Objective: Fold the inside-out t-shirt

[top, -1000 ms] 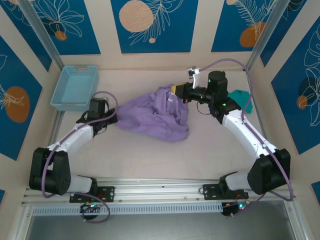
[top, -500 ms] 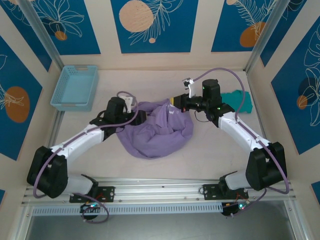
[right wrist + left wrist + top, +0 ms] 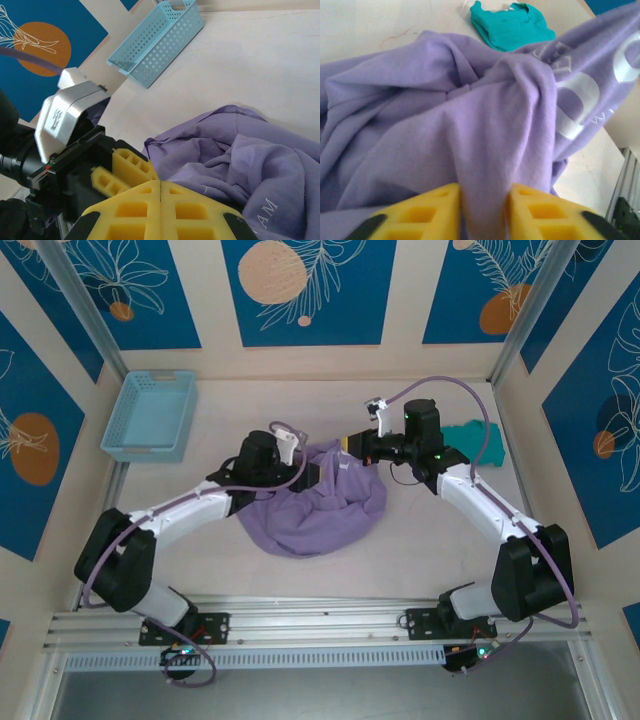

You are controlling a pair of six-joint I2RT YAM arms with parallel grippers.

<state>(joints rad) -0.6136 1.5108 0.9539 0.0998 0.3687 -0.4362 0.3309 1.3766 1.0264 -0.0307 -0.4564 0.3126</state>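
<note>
Table [image 3: 400,540]: t-shirt [image 3: 320,508] fold pinched in left claw [image 3: 484,194].

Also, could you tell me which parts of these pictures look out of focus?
Left wrist: the yellow fingers pinching the t-shirt are soft, the teal garment crisper. Right wrist: the grey camera housing is blurred, the basket sharp. Top external: sharp throughout.

Right gripper [image 3: 160,200] seen at bottom edge, yellow fingers [image 3: 127,217] pressed flat together. Left gripper [image 3: 120,172] seen just beside it, at edge of crumpled inside-out t-shirt [image 3: 240,160]. Pale lettering [image 3: 265,206] seen on fabric. Light blue basket [image 3: 160,40] set well apart on table [image 3: 260,60].
</note>
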